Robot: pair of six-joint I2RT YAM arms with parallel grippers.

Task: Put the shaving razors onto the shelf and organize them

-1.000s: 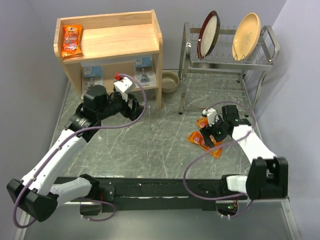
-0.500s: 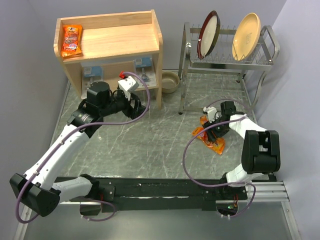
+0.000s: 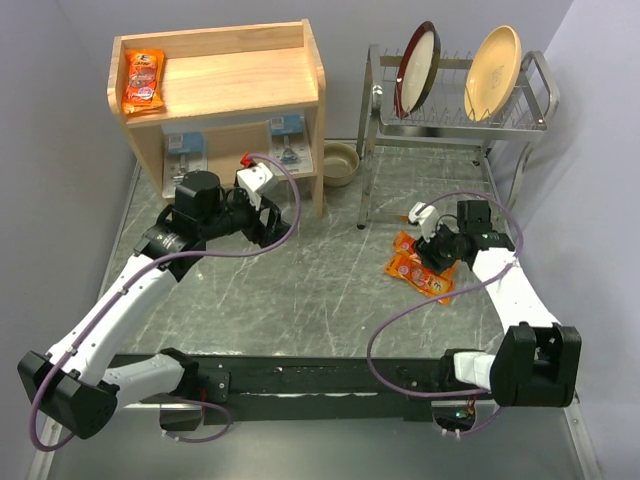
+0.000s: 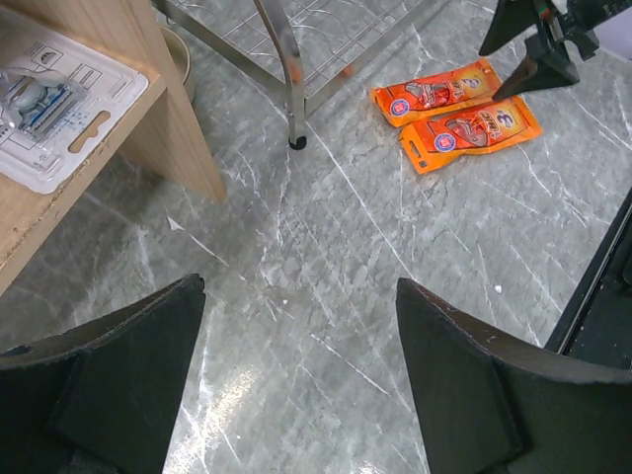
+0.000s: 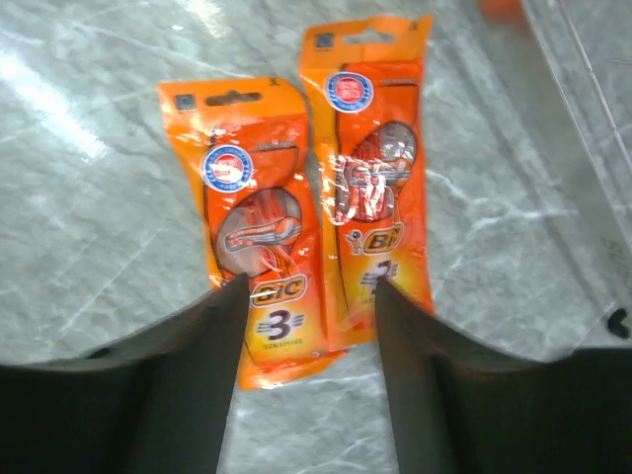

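1. While three of the five packs already lie on the shelf (image 3: 240,75), the job looks a little past halfway. One orange pack (image 3: 143,80) lies flat at the left end of the top tier. The left blister pack (image 3: 185,150) and right blister pack (image 4: 49,104) lie at opposite ends of the lower tier.
2. Just in front of that lower tier hangs the left tool (image 4: 299,296), its fingers spread wide with nothing between them.
3. Right of the shelf stand a bowl (image 3: 341,163) and a wire rack (image 3: 455,125) holding two plates; neither belongs to the job.
4. Near the rack's foot, two loose packs (image 5: 257,237) lie flat on the surface (image 3: 300,280), side by side and touching along one edge.
5. Above their lower ends hovers the right tool (image 5: 308,296), fingers well apart and gripping nothing. Whether it touches them I cannot tell.
6. Both loose packs have yet to reach the shelf, probably lined up beside the orange pack on top.
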